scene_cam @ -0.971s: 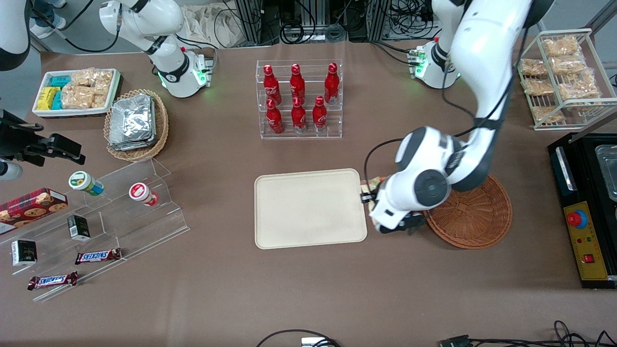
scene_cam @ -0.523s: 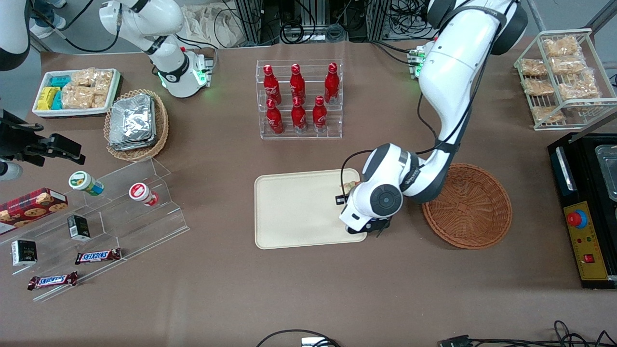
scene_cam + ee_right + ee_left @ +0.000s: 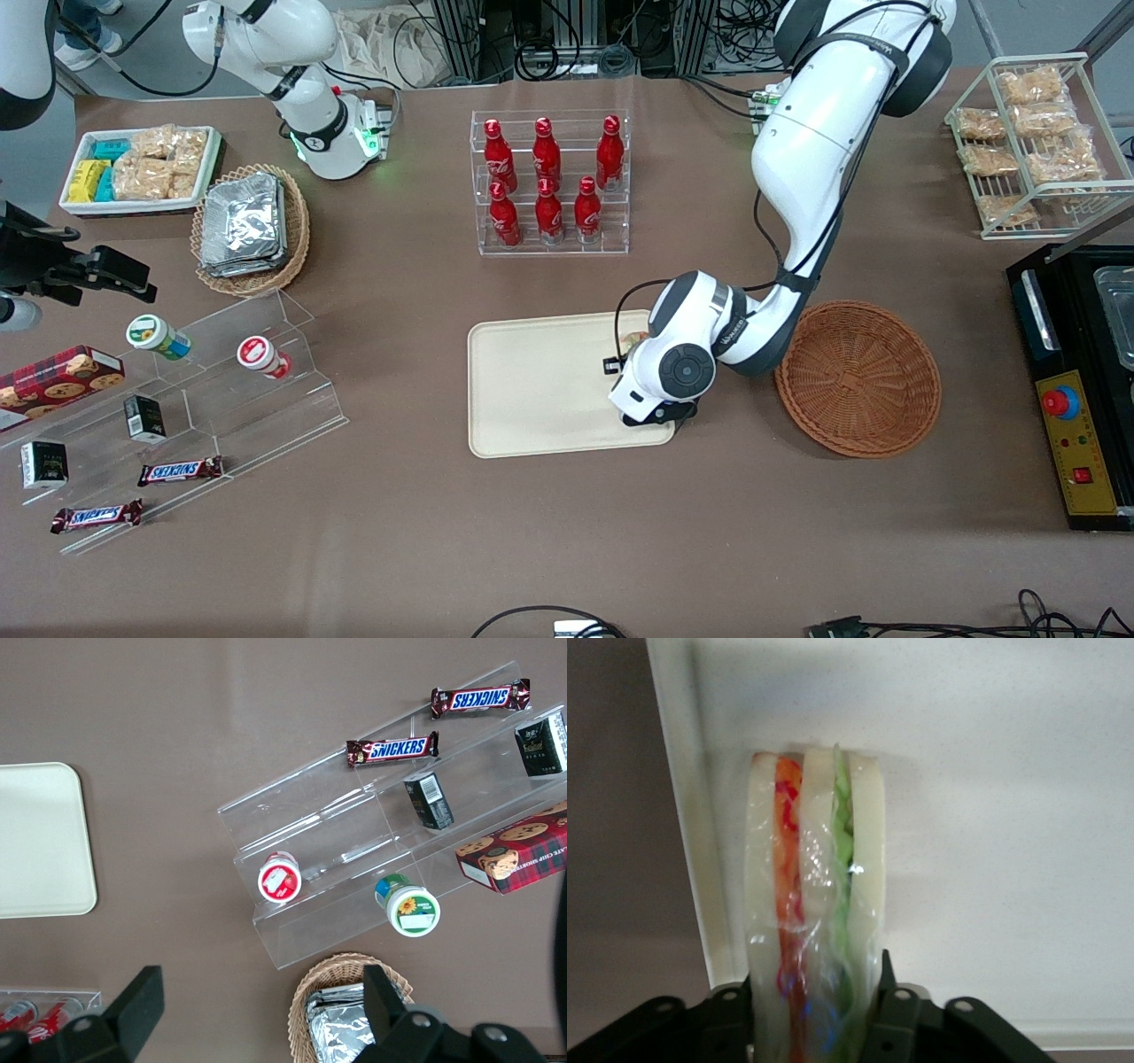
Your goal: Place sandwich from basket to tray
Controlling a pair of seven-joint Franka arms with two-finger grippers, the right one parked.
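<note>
My gripper (image 3: 815, 1014): clamped on the sandwich, fingers pressed against its two bread faces, hanging over the tray's end nearest the basket.
Sandwich (image 3: 813, 904): in my grip, edge-on, orange-red and green filling between white slices under clear wrap, above the tray, just inside its rim.
Tray (image 3: 540, 390): flat on the brown table.
Basket (image 3: 858, 378): beside the tray, on my left side.

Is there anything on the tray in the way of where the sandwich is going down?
Nothing visible. The gripper holds the sandwich over the tray, near the tray's edge toward the basket. The tray surface showing around the sandwich is bare.
</note>
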